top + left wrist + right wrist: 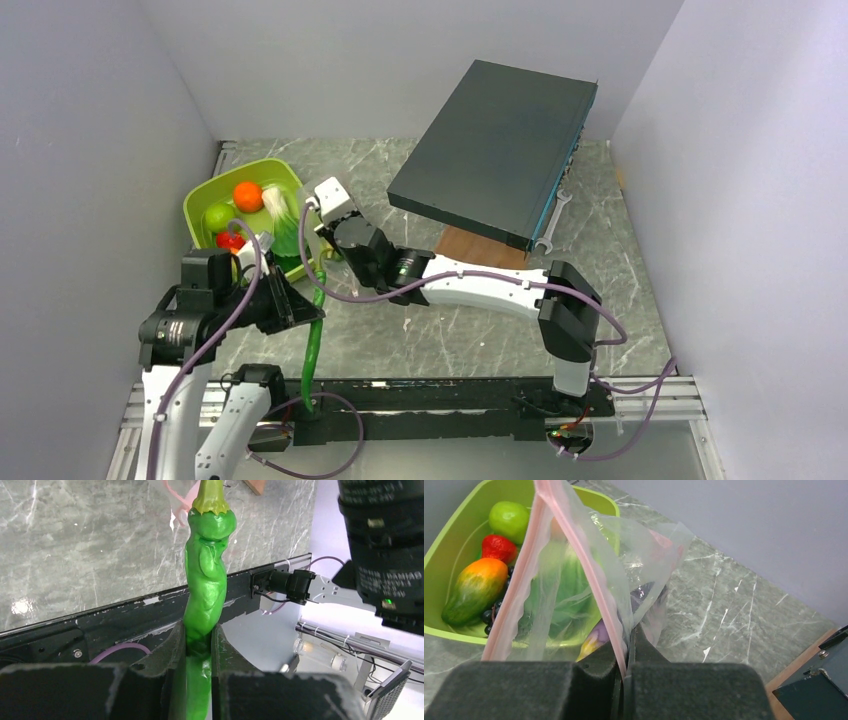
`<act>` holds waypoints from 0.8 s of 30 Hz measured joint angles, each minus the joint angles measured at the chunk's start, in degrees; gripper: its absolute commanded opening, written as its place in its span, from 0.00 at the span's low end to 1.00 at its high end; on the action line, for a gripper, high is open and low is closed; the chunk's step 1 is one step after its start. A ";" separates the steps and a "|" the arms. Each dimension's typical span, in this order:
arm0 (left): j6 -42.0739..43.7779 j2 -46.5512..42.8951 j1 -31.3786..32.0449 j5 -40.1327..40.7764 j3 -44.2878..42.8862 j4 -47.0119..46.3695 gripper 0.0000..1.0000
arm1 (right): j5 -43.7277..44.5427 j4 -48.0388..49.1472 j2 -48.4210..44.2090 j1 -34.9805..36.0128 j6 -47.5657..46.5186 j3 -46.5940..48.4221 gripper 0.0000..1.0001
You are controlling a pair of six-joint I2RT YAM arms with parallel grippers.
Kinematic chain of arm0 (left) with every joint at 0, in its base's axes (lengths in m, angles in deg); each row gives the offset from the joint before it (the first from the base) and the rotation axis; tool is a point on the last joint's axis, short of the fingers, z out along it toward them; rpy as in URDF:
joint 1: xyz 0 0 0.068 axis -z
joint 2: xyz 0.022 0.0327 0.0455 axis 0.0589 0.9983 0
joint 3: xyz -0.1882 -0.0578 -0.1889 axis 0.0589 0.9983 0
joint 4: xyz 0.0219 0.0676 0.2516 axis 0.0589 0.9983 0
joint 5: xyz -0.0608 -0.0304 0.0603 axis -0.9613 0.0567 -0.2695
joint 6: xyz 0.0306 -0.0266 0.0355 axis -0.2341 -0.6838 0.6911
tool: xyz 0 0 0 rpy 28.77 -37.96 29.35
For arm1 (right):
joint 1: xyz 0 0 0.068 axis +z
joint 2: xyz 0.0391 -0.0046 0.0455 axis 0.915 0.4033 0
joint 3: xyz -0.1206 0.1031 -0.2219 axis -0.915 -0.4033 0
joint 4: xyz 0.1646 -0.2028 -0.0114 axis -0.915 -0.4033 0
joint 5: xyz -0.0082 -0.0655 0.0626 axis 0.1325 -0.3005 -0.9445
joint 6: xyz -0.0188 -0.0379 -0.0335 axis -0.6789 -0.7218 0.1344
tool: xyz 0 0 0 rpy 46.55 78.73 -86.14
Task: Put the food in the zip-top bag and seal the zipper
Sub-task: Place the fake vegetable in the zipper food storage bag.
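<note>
left end effector [199, 639]: closed on the long green vegetable [207, 580], gripped low on its body, at the bottom centre of the left wrist view.
right end effector [626, 667]: clamped shut on the pink zipper [583, 565] at one end of the bag's mouth.
counter [480, 340]: grey marble, with a dark box [500, 150] leaning at upper right.
tray [454, 550]: lime green, upper left of the top view.
zip-top bag [639, 555]: hangs from the right end effector just in front of the tray, its pink edges spread apart, unsealed.
food in tray: yellow-red fruit [474, 590], green apple [509, 519], red fruit [499, 548], orange [247, 196].
step: loading food; the held vegetable's stem end is close to the bag's mouth.
next move: likely carry the vegetable to the gap between the pink edges, feed it in end-first, then let go while the right side holds the mouth up. the floppy film may fold shut.
</note>
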 measured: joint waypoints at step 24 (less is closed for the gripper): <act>-18.60 18.43 0.00 -2.80 9.75 -29.62 0.70 | -3.08 5.62 -6.43 3.26 3.34 -10.62 0.00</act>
